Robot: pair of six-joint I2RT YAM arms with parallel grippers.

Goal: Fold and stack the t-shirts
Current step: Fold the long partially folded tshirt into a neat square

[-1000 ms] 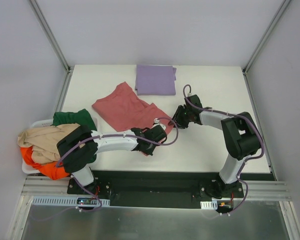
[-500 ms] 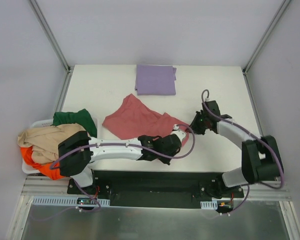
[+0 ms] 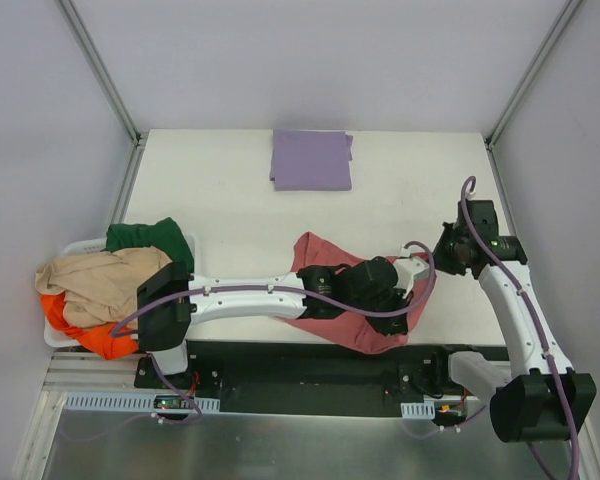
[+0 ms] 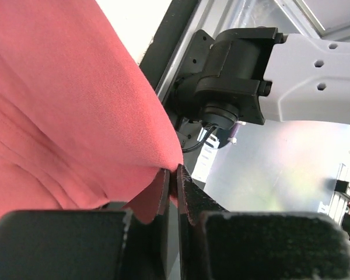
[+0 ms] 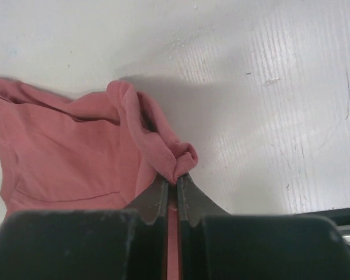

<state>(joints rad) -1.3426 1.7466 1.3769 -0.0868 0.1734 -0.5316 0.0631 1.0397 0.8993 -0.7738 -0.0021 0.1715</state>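
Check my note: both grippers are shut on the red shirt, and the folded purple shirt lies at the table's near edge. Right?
One slip: the purple shirt lies at the far edge of the table, as the top external view shows. The rest holds: the left gripper and right gripper are both shut on the red shirt.

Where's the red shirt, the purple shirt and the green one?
red shirt (image 3: 315, 252), top view, its bare far-left corner.
purple shirt (image 3: 311, 160), top view, middle of the folded square.
green shirt (image 3: 150, 238), top view, middle of the bunched heap.
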